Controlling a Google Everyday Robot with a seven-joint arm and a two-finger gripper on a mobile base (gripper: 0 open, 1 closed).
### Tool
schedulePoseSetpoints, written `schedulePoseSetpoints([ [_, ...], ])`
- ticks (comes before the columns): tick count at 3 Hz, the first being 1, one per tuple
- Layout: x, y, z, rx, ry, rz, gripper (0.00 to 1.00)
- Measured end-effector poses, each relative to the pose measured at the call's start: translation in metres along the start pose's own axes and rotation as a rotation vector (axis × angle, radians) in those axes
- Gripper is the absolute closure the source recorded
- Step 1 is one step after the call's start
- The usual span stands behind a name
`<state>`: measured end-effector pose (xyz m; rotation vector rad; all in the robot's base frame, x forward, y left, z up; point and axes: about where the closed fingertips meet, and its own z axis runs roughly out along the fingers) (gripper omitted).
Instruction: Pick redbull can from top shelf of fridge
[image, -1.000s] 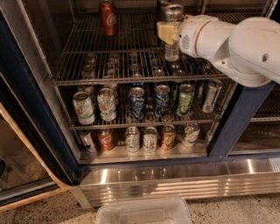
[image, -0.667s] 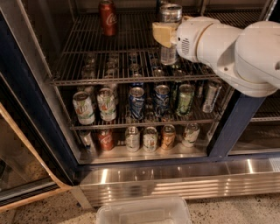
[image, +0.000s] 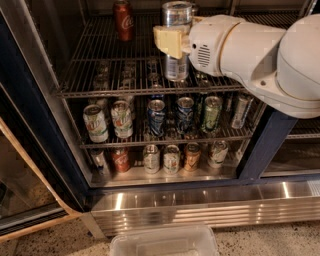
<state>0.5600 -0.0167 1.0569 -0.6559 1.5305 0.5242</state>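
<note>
The redbull can (image: 177, 64), tall, slim and silver with a shiny lid, hangs upright over the front of the fridge's top shelf (image: 100, 62). My gripper (image: 175, 42) comes in from the right on a bulky white arm. It is shut on the can's upper half, and one yellowish finger (image: 169, 40) crosses the can's front. The other finger is hidden behind the can. The can's base looks just clear of the grey wires.
A red Coca-Cola can (image: 123, 19) stands at the back left of the top shelf. Two lower racks are crowded with cans (image: 156, 116). The navy fridge frame (image: 262, 145), the ribbed steel base panel (image: 200, 205) and a clear plastic bin (image: 165, 242) lie below.
My gripper and the redbull can have moved together to the left and toward the front of the shelf. The other cans have not moved.
</note>
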Motion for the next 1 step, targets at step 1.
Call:
schedulePoseSetpoints([
  [1, 0.0000, 0.0000, 0.0000, 0.000, 0.000, 0.000, 1.00],
])
